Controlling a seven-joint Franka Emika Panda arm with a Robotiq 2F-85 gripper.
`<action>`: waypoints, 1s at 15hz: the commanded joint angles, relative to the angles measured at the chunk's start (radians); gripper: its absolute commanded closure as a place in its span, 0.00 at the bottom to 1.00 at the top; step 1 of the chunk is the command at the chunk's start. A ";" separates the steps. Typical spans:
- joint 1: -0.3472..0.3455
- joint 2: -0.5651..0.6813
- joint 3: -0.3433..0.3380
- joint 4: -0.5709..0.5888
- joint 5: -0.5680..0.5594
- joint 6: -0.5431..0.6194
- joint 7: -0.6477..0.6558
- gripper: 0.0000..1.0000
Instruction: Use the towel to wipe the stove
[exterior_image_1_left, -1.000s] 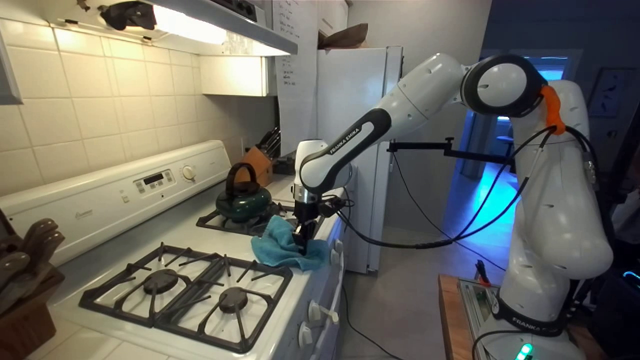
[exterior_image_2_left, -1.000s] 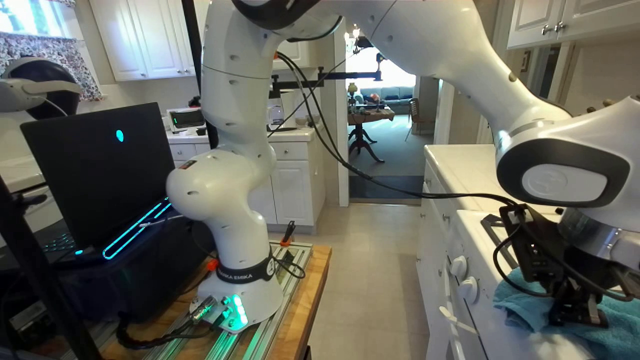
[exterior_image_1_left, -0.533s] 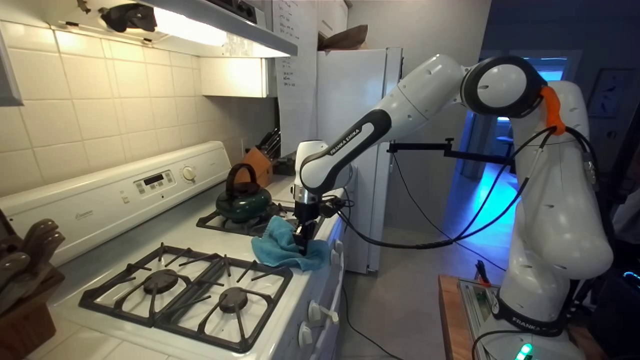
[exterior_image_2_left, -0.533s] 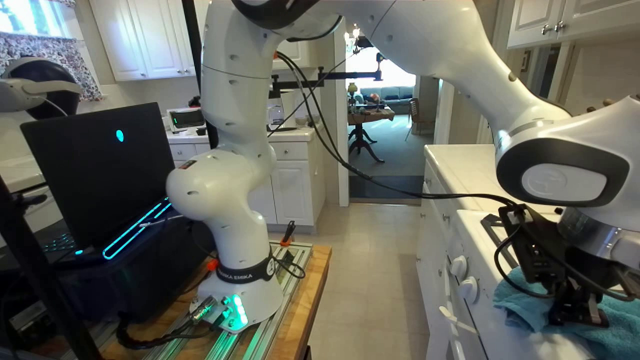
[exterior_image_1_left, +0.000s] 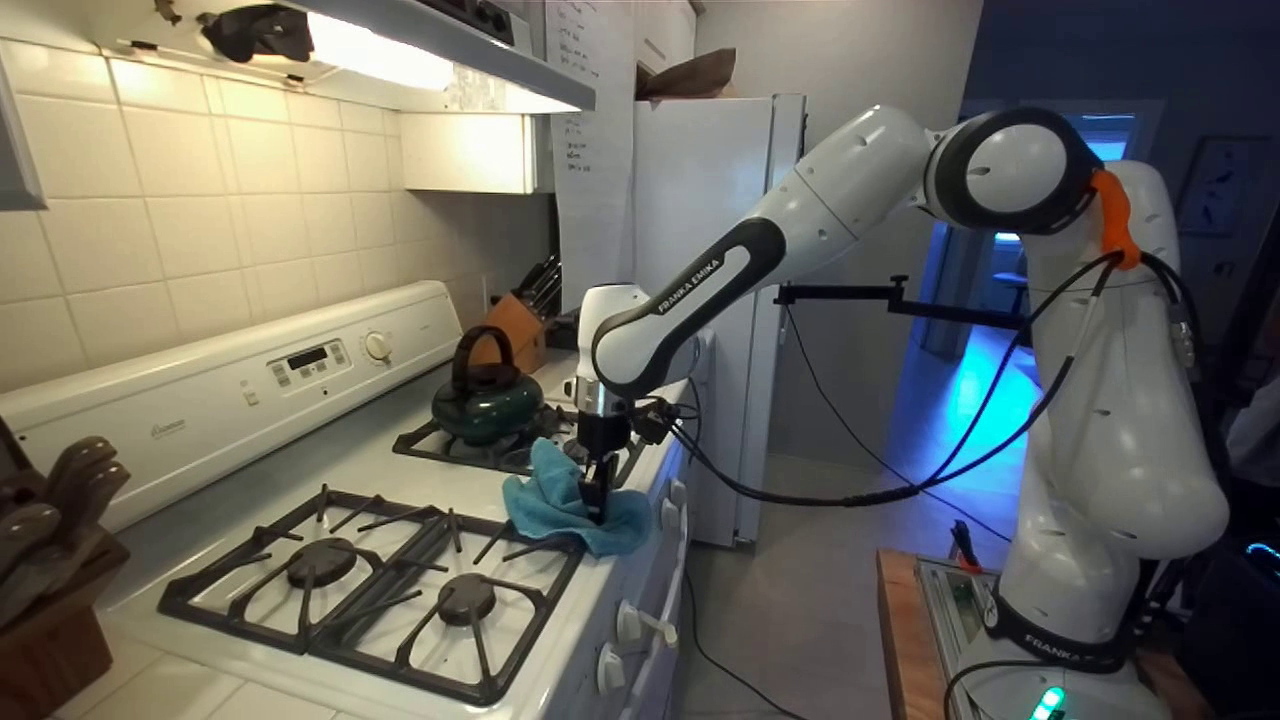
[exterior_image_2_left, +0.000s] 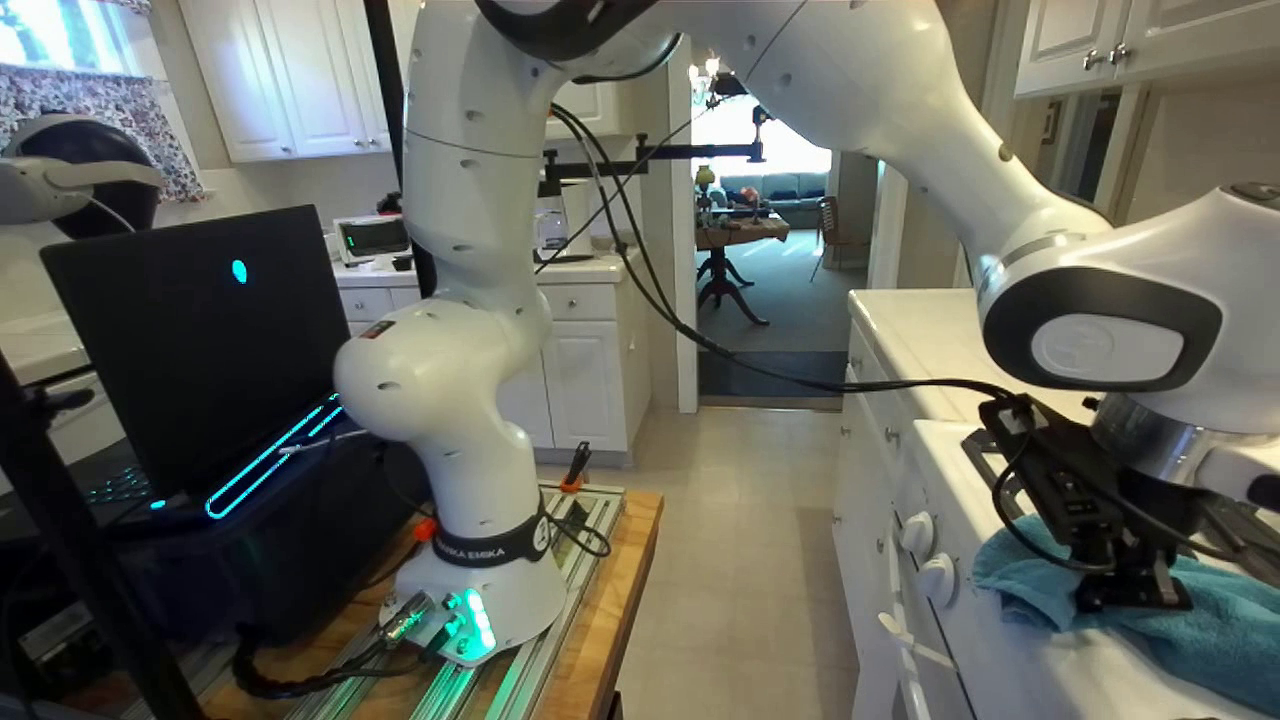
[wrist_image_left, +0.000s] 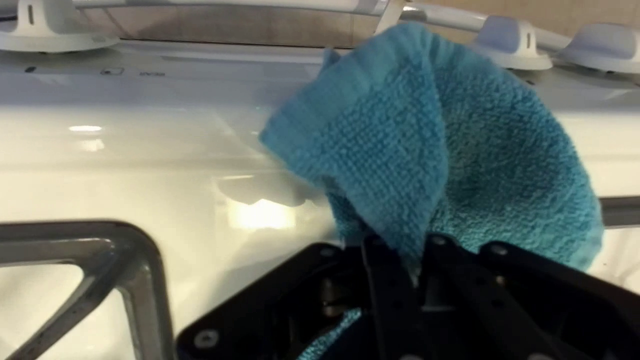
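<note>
The blue towel (exterior_image_1_left: 545, 500) lies bunched on the white stove (exterior_image_1_left: 430, 487), between the two black grates, near the front edge. In an exterior view its near edge reaches the corner of the nearer grate (exterior_image_1_left: 330, 590). My gripper (exterior_image_1_left: 597, 508) points down and is shut on a fold of the towel. In the wrist view the towel (wrist_image_left: 500, 150) rises between the fingertips (wrist_image_left: 407, 247) and spreads toward the control knobs. An exterior view shows the gripper (exterior_image_2_left: 1135, 590) low over the stove with the towel (exterior_image_2_left: 1225, 625) around it. The fingertips are partly hidden by cloth.
A green kettle (exterior_image_1_left: 487, 405) stands on the far grate (exterior_image_1_left: 430, 445). Knobs (exterior_image_1_left: 629, 622) stick out of the stove front. Knife blocks stand at the near left (exterior_image_1_left: 60, 600) and behind the kettle (exterior_image_1_left: 520, 325). A range hood (exterior_image_1_left: 480, 60) hangs above.
In the last half second my gripper has moved slightly along the stove toward the nearer grate, dragging the towel with it. Before that, nothing visibly moved. The gripper has stayed shut on the towel.
</note>
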 joint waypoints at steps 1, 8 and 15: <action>0.018 -0.014 0.019 -0.033 -0.011 -0.011 -0.023 0.98; 0.005 -0.057 -0.033 -0.085 -0.053 0.004 0.025 0.98; -0.009 -0.090 -0.081 -0.123 -0.074 -0.003 0.026 0.98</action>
